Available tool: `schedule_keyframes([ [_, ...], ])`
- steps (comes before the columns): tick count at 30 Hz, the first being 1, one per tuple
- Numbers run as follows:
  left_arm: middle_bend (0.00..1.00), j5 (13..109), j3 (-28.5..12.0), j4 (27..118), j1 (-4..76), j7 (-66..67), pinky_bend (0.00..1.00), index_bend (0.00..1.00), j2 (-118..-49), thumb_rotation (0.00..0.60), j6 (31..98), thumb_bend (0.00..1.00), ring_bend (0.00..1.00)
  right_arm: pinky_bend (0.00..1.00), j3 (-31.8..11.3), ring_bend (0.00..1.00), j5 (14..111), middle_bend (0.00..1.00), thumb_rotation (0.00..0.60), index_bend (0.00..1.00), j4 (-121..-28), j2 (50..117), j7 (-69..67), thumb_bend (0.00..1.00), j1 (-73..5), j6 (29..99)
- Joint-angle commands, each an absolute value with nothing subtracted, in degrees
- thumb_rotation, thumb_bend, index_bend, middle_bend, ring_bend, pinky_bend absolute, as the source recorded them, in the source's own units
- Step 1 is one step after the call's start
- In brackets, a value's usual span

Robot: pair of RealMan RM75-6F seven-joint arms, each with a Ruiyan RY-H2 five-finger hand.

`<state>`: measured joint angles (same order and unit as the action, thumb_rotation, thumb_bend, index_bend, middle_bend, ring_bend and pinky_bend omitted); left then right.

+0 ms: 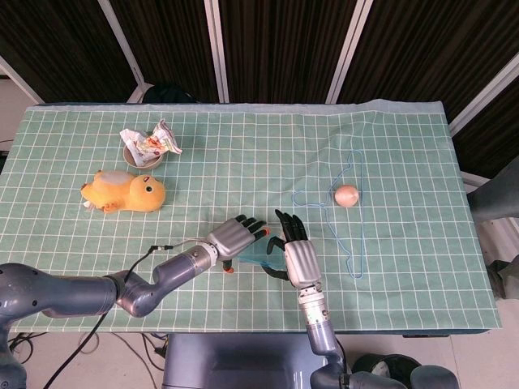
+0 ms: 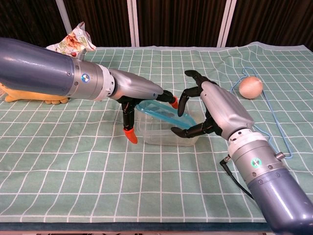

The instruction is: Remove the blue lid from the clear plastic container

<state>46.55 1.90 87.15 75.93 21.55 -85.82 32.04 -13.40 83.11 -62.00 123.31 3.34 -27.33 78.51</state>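
The clear plastic container (image 2: 164,133) stands on the green checked cloth near the front edge, between my two hands. Its blue lid (image 2: 159,111) is tilted, with the left end raised off the rim and the right end still low by the container. My left hand (image 2: 142,95) is open at the lid's raised left edge, its orange-tipped fingers reaching over the lid and its thumb hanging beside the container. My right hand (image 2: 208,110) holds the lid's right end, thumb on the near side and fingers curled over the far side. In the head view, left hand (image 1: 235,237), lid (image 1: 258,253) and right hand (image 1: 297,253) crowd together.
A round beige ball (image 1: 346,194) lies inside a thin blue wire hanger (image 1: 354,243) to the right. At the far left lie a yellow plush duck (image 1: 126,192) and a snack packet in a small bowl (image 1: 148,144).
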Motion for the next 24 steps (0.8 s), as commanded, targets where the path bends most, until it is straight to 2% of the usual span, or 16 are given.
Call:
schedule_keyframes([
  [1,0.0,47.0,1.8,87.7,75.5,21.3,0.06,0.0,-85.1,0.6,32.9,0.0,0.0,0.0,-13.4,0.0,83.0,0.07,0.6,0.59,-62.1,123.2,3.4,1.0,-27.3,78.6],
  [18,0.0,52.6,-2.3,89.5,71.9,17.0,0.05,0.0,-82.7,0.6,37.4,0.0,0.0,0.0,-13.0,0.0,83.6,0.08,0.6,0.59,-63.5,122.5,3.9,1.0,-27.3,79.6],
  [24,0.0,53.8,-3.9,90.6,71.1,15.8,0.05,0.0,-80.7,0.6,38.3,0.0,0.0,0.0,-14.4,0.0,84.0,0.08,0.6,0.59,-64.3,122.8,4.2,1.0,-28.5,79.8],
])
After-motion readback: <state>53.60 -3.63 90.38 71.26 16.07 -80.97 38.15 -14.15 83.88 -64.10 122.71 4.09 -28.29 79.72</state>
